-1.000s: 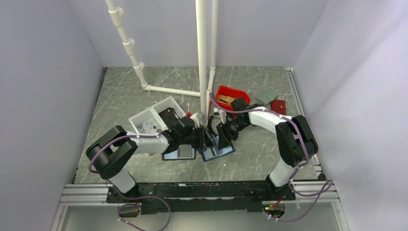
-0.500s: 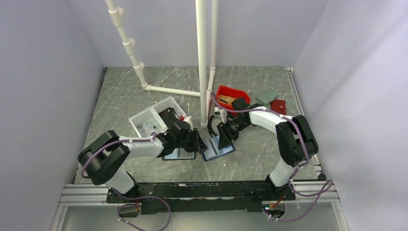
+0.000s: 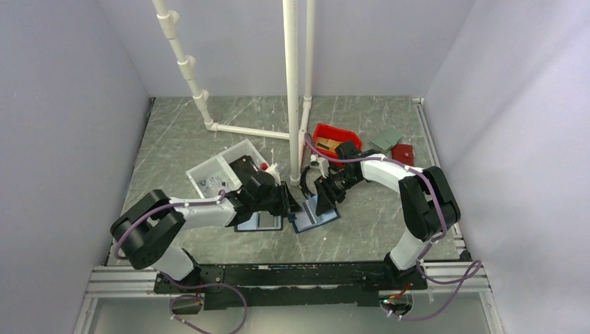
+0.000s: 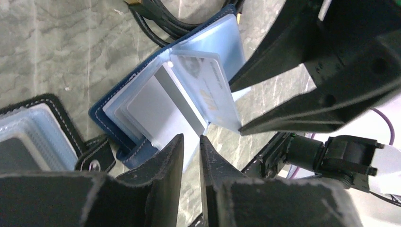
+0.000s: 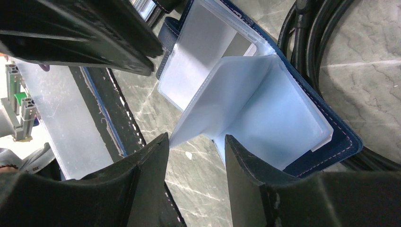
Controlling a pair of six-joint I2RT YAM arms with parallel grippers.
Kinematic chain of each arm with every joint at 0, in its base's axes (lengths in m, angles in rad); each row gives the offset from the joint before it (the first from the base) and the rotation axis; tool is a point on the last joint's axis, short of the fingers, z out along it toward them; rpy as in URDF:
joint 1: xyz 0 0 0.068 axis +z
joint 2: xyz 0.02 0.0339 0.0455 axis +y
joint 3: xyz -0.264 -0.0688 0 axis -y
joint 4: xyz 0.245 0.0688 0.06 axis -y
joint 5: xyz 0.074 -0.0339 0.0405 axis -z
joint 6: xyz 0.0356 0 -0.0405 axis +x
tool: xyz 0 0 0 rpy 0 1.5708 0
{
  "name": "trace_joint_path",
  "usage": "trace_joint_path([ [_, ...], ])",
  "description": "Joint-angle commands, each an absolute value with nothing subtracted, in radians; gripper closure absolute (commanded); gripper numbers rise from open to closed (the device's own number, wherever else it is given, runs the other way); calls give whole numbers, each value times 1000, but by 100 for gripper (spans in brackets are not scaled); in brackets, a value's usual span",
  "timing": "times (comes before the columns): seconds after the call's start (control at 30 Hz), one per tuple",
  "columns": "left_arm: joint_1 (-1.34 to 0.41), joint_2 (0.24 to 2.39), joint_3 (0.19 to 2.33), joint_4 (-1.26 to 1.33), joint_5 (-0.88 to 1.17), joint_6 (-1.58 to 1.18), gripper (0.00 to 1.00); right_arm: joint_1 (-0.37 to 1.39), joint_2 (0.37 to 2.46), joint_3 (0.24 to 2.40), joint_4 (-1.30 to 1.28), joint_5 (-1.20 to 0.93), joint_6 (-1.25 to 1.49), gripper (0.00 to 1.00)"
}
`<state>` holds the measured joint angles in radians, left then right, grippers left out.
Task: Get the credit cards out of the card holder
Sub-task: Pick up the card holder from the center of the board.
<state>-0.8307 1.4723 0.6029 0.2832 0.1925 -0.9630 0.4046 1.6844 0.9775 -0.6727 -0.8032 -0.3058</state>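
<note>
The card holder [image 3: 317,220] lies open on the table, navy outside [image 4: 108,117] with light-blue clear sleeves [image 5: 265,118]. White and grey credit cards [image 4: 156,109] sit in its sleeves. One raised sleeve carries a card with gold lettering [image 4: 208,90]. My right gripper [image 5: 196,142] is open, and the raised sleeve's free edge sits between its fingers [image 4: 265,61]. My left gripper [image 4: 191,139] hangs just over the holder's near edge. Its jaws are parted by a narrow gap with nothing in it. In the top view the left gripper [image 3: 291,203] and the right gripper [image 3: 319,200] nearly meet above the holder.
A black-edged folio [image 3: 259,223] lies just left of the holder, its snap tab [image 4: 92,163] beside it. Black cable [image 5: 307,42] coils behind the holder. A white pipe [image 3: 292,104], a clear bin [image 3: 219,167], a red bin [image 3: 334,136] and a red wallet [image 3: 402,154] stand further back.
My left gripper has drawn back to the left, away from the right gripper. The right gripper stays at the holder, its jaws slightly narrower.
</note>
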Motion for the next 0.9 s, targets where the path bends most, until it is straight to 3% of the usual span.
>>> trace_joint_path([
  [0.0, -834, 1555, 670, 362, 237, -963, 76, 396, 1673, 999, -638, -773, -328, 52],
  [0.37, -860, 1698, 776, 386, 271, -974, 73, 396, 1689, 1007, -653, -843, -333, 48],
  [0.87, -873, 1695, 784, 375, 264, -966, 62, 390, 1689, 1014, -667, -889, -337, 39],
])
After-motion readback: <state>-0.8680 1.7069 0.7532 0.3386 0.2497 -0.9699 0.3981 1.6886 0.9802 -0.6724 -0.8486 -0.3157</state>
